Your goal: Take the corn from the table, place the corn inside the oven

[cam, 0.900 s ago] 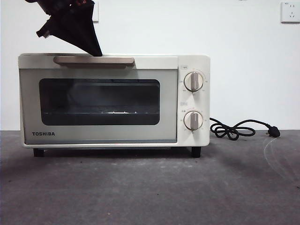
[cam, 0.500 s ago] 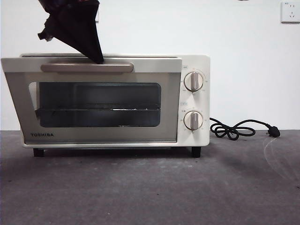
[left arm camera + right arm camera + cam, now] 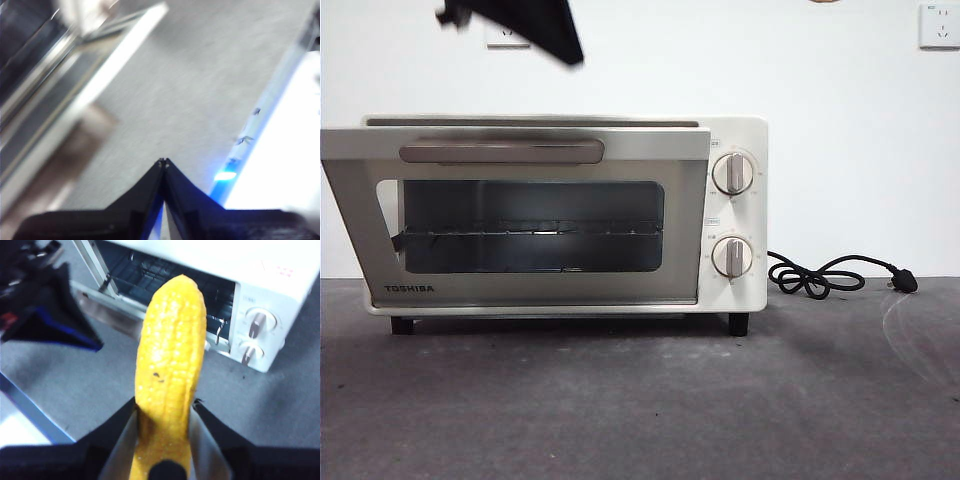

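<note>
Grey table (image 3: 640, 400) bears oven (image 3: 735, 135), cord (image 3: 820, 275) beside.

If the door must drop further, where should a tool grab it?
By the handle, the bar across the door's top edge, coming from above. The door tilts out, ajar, so the bar stands clear of the oven. The left tool is out in front of the door, clear of it, closed.
</note>
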Controlling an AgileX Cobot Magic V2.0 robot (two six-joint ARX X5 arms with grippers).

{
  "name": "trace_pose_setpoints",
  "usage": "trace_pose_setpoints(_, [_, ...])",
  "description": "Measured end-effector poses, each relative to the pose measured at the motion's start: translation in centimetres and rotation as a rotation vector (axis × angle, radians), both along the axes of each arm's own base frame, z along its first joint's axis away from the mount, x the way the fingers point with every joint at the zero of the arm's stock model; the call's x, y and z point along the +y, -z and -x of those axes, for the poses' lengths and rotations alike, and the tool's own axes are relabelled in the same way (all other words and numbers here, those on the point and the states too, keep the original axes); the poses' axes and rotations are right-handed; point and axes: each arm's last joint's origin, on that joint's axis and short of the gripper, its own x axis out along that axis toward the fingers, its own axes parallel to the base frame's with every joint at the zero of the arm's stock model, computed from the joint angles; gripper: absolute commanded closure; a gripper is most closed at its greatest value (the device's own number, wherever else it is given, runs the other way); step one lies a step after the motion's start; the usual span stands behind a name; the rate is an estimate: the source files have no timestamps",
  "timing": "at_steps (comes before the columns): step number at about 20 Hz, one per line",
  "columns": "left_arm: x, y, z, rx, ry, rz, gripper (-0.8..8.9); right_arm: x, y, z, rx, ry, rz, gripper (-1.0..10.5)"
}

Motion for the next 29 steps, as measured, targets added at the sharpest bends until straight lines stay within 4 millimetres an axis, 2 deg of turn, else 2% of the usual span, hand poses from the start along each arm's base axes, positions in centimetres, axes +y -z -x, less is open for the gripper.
trace_pose_setpoints(3, [0.7,-2.0,2.1,-0.074,0.023,0.044,8.19,0.2,-0.1,-0.2,-0.013,-0.003,-0.009,9.6])
trace_pose_setpoints(6, [2.0,-3.7,2.9,-0.249,-0.089,0.011,8.19,0.3,-0.1,-0.2,-0.017,-0.004,-0.011,9.6])
trace_pose_setpoints(11, [3.4,-4.5,3.1,-0.383,-0.241,-0.086,8.19,0.6,-0.4,-0.4,-0.046,-0.037,-0.042,9.6])
trace_pose_setpoints(16, [4.7,-6.0,4.6,-0.45,-0.27,-0.042,8.19,1.6,-0.9,-1.1,-0.119,-0.106,-0.087,9.6])
trace_pose_setpoints(21, [6.6,-8.0,7.3,-0.53,-0.282,0.063,8.19,3.9,-0.5,-3.0,-0.203,-0.148,-0.097,9.6])
trace_pose_setpoints(29, [12.0,-10.6,12.9,-0.7,-0.4,0.204,8.19,8.3,2.7,-6.8,-0.28,-0.226,0.007,9.6])
